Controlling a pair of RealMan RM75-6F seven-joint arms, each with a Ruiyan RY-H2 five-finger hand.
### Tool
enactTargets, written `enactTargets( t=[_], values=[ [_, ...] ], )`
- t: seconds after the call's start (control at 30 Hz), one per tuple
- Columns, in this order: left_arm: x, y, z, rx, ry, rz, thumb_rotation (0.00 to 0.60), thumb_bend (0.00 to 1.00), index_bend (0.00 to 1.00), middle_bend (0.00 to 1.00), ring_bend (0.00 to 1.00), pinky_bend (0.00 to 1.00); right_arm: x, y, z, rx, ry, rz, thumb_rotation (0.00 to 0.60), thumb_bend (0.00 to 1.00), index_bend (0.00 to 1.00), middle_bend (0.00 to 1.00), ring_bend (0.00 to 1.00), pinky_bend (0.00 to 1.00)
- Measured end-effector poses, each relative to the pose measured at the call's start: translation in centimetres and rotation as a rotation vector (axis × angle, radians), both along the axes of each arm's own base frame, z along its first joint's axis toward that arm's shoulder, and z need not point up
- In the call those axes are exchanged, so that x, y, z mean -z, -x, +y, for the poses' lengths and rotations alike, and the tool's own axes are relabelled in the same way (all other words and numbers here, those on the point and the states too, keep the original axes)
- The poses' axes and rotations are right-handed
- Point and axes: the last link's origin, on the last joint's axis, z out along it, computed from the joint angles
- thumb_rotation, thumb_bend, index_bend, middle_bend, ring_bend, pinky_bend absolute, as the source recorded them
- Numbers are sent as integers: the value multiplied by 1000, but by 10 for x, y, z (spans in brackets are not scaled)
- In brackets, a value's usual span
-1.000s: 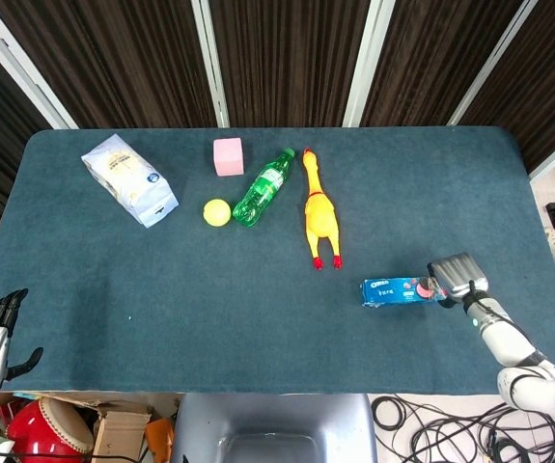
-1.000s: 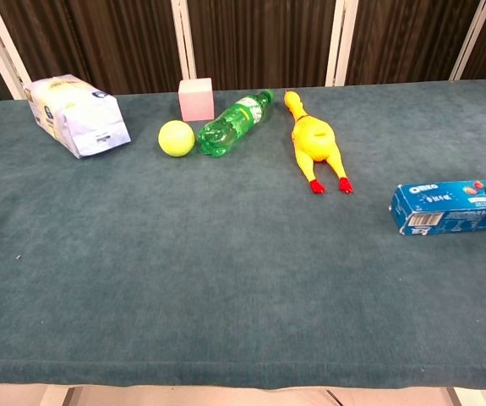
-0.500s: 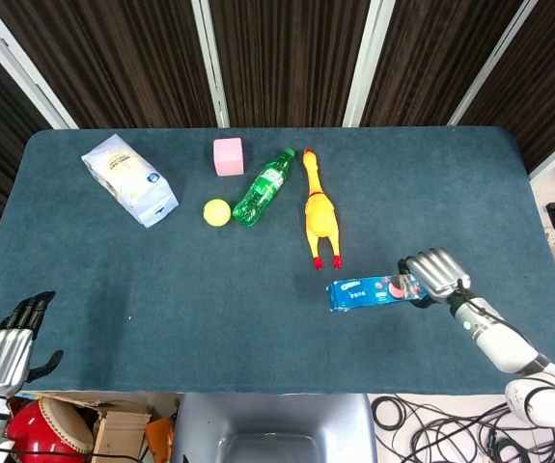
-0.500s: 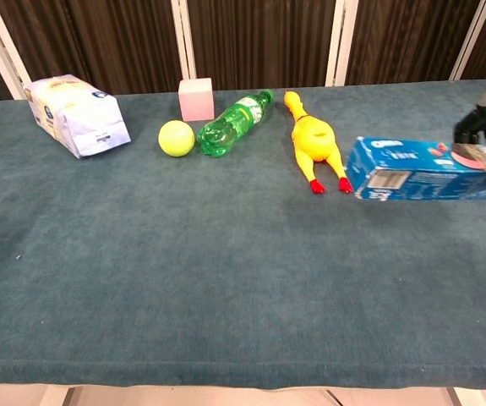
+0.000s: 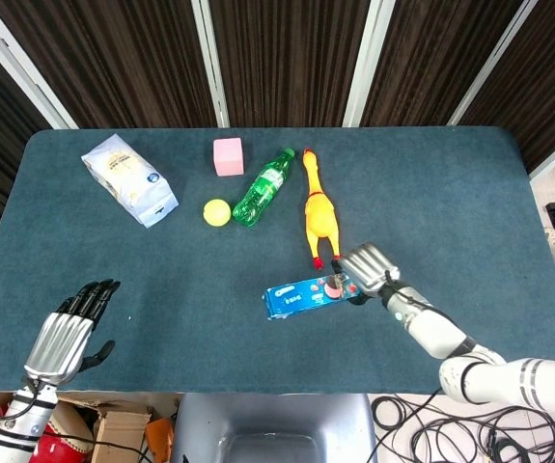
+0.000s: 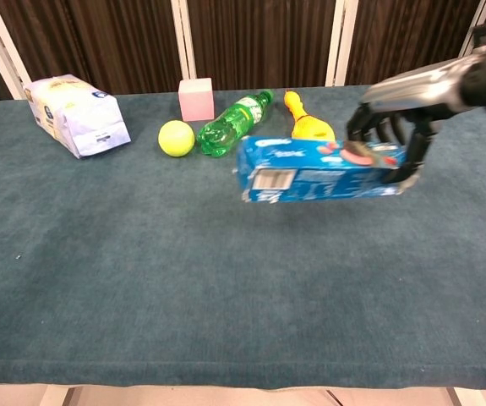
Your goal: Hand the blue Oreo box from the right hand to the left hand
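Observation:
My right hand (image 5: pixel 367 269) (image 6: pixel 395 127) grips one end of the blue Oreo box (image 5: pixel 303 297) (image 6: pixel 314 170) and holds it level above the cloth, its free end pointing to the left. In the chest view the box hangs in front of the rubber chicken. My left hand (image 5: pixel 68 333) is open over the table's front left edge, fingers spread, well apart from the box. The chest view does not show the left hand.
At the back of the blue table (image 5: pixel 161 280) lie a white bag (image 5: pixel 129 180), a pink cube (image 5: pixel 228 156), a yellow ball (image 5: pixel 217 212), a green bottle (image 5: pixel 263 187) and a yellow rubber chicken (image 5: pixel 319 209). Cables and a red drum (image 5: pixel 50 442) lie on the floor in front.
My right hand lifted the Oreo box off the cloth and carried it leftward towards the middle. My left hand moved further in over the table from the left edge.

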Motion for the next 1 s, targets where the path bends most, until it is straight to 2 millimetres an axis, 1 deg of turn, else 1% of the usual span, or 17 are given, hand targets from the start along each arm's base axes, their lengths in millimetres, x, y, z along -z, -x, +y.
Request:
enactTargets(
  t=[0.07, 0.17, 0.27, 0.47, 0.67, 1.0],
  values=[
    [3, -6, 5, 8, -2, 2, 600, 263, 32, 67, 91, 301, 13, -14, 1, -5, -23, -12, 600, 385, 624, 541, 505, 450],
    [9, -15, 11, 12, 2, -3, 600, 263, 14, 45, 74, 298, 27, -30, 3, -17, -48, -21, 600, 385, 623, 541, 505, 449],
    [16, -21, 16, 14, 24, -5, 600, 264, 0, 13, 52, 291, 37, -44, 5, -22, -72, -40, 600, 385, 623, 541, 505, 450],
    [33, -35, 20, 22, 97, -2, 600, 262, 0, 0, 36, 292, 54, -69, 8, -29, -95, -76, 600, 385, 622, 541, 505, 449],
    [42, -44, 16, 38, 148, -28, 600, 258, 0, 0, 35, 306, 66, -81, 9, -36, -96, -81, 600, 385, 622, 541, 505, 450],
    [50, -56, 10, 52, 231, -69, 600, 239, 0, 0, 37, 322, 84, -90, 4, -27, -91, -96, 600, 385, 622, 541, 505, 450]
  ],
)
